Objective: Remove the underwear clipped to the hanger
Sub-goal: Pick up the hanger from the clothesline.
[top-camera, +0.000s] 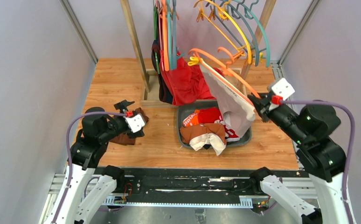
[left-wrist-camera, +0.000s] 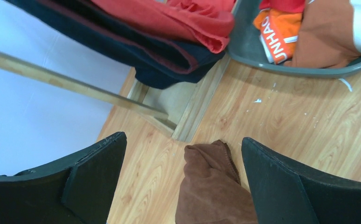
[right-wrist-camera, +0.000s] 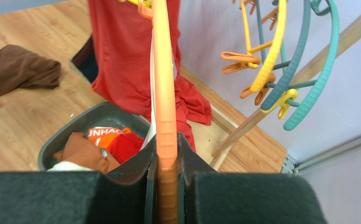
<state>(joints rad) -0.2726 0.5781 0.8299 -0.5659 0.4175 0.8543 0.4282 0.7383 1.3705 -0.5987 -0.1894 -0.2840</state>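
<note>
An orange hanger [top-camera: 220, 65] is off the rack, and a pale beige brief [top-camera: 232, 105] hangs clipped to it over the grey bin [top-camera: 182, 122]. My right gripper [top-camera: 259, 105] is shut on the hanger's lower end; in the right wrist view the hanger [right-wrist-camera: 165, 84] runs between my closed fingers [right-wrist-camera: 167, 144], with the brief's pale edge [right-wrist-camera: 152, 88] beside it. In the bin lie a red brief [top-camera: 210, 115] and a brown brief with a white waistband [top-camera: 202, 133]. My left gripper [top-camera: 139, 122] is open over a dark brown cloth [left-wrist-camera: 211, 186] on the table.
A large red cloth [top-camera: 185, 79] and a dark cloth [left-wrist-camera: 136, 51] hang from the wooden rack [top-camera: 134, 42]. Yellow and teal hangers [top-camera: 244, 32] with clips hang at the back right. The rack's wooden foot [left-wrist-camera: 192, 112] lies ahead of my left gripper.
</note>
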